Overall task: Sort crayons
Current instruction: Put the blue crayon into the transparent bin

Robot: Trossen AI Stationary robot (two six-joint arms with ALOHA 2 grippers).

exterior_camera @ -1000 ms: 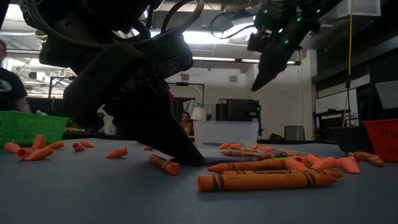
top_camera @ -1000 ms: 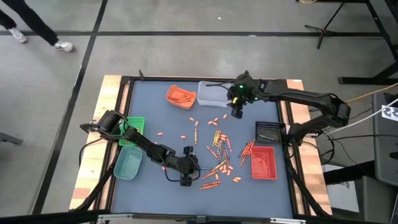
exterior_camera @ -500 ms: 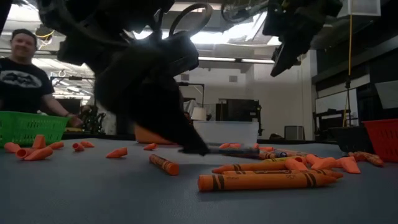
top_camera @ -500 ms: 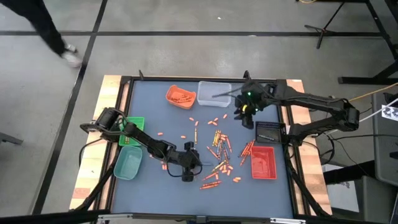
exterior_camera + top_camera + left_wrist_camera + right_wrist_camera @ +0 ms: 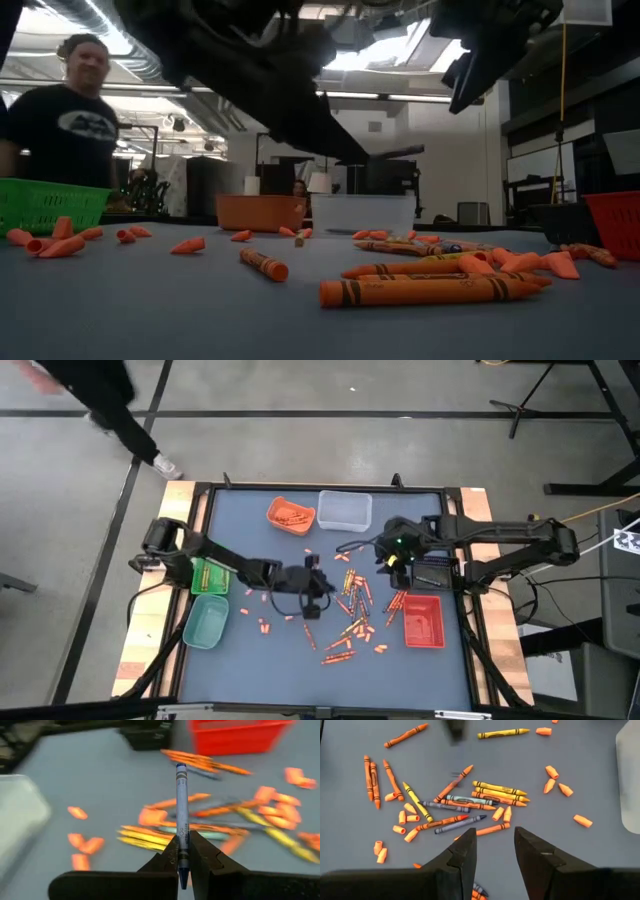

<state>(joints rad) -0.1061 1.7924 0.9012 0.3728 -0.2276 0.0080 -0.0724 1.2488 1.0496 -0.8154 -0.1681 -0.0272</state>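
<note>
Many crayons [image 5: 352, 595] and short orange pieces lie scattered flat on the blue-grey table top, thickest right of the middle [image 5: 470, 800]. My left gripper [image 5: 320, 587] hovers at the pile's left edge, shut on one blue crayon [image 5: 181, 800]. In the low view the crayon [image 5: 395, 154] shows as a dark stick well above the table. My right gripper [image 5: 388, 557] hangs open over the pile's far right part, with nothing between its fingers [image 5: 465, 850]. My left gripper pinches the blue crayon near one end [image 5: 182, 832] between its two fingers. The crayon runs along the fingers and sticks out past their tips. The fingers reach in from the table's left, slanting slightly down. The crayon is lifted clear of the table.
At the far edge stand an orange tray [image 5: 290, 514] holding crayons and a clear tray [image 5: 345, 509]. A green basket [image 5: 210, 575] and a teal tray [image 5: 206, 622] stand at the left. At the right stand a black tray [image 5: 435, 572] and a red tray [image 5: 423, 620]. A person walks beyond the table.
My left gripper has risen from the table's near part and gone toward the far edge, carrying the blue crayon up off the table. My right gripper has drawn back from the clear tray toward the near edge and stays open.
</note>
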